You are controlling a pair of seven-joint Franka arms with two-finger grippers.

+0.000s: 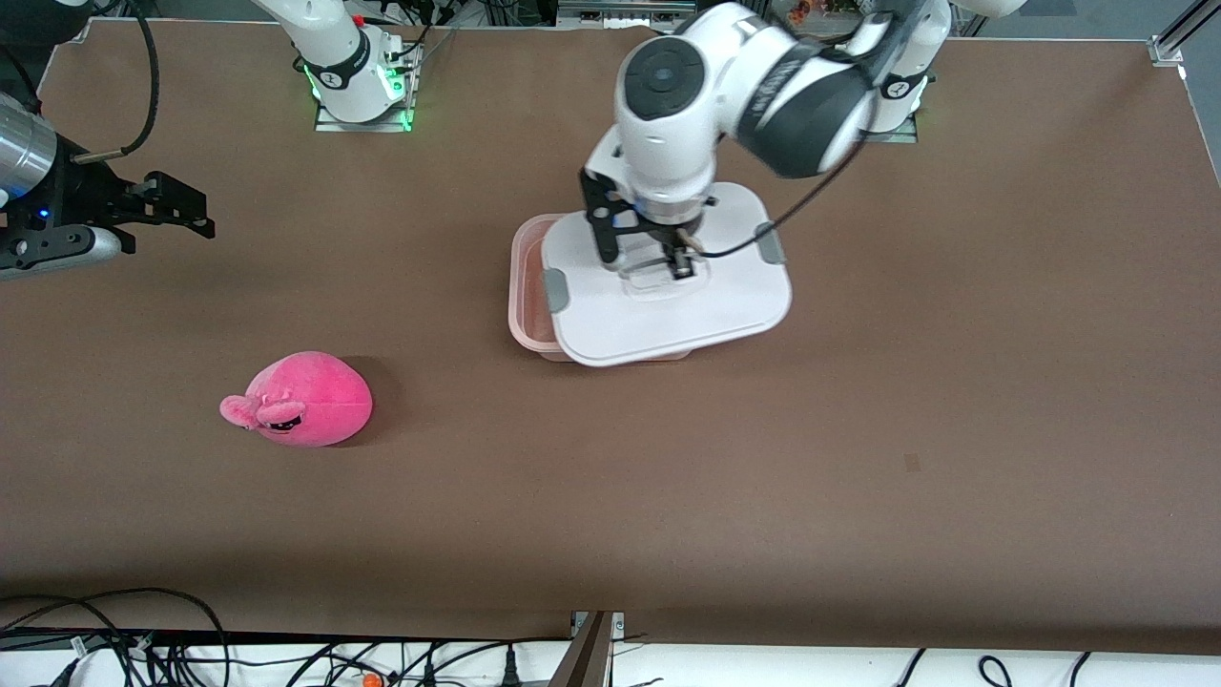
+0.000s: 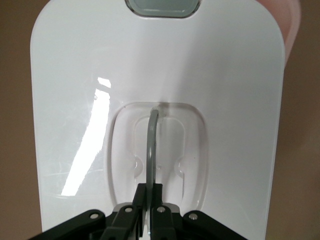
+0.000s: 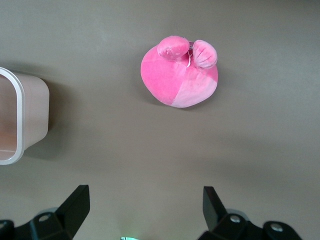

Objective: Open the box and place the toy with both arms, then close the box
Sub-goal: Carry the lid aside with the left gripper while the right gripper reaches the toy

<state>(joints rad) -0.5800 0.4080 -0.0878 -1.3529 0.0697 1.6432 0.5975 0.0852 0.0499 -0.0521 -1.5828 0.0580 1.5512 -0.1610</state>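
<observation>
The brown desk [image 1: 858,458] carries everything here. The box [image 1: 530,286] sits toward the middle of it, nearer the robots' bases than the toy is, its pale pink tub showing at the end that faces the right arm's side. The white lid [image 1: 668,320] is not seated squarely — it is held in the air off the tub, shifted toward the left arm's end, so that one strip of the tub's rim and inner wall is uncovered. A grey clip [image 1: 556,290] shows at one short edge of the lid and another [image 1: 769,242] at the other.

The left arm [image 1: 725,86] reaches down over the lid's centre. Its left gripper [image 2: 149,200] is at the clear recessed handle [image 2: 151,145], and the left wrist view shows the fingers [image 2: 159,196] pressed close on the thin upright strip of that handle, pinching it.

The right arm waits at its own end of the desk. The right gripper [image 3: 146,197] hangs in the air over bare desk, its fingers [image 3: 77,200] spread wide with nothing between them.

The toy [image 1: 305,399] — a hot-pink plush with small ears and a dark face marking — lies on the desk toward the right arm's end, nearer the front camera than the box and well apart from it. It touches neither gripper.
</observation>
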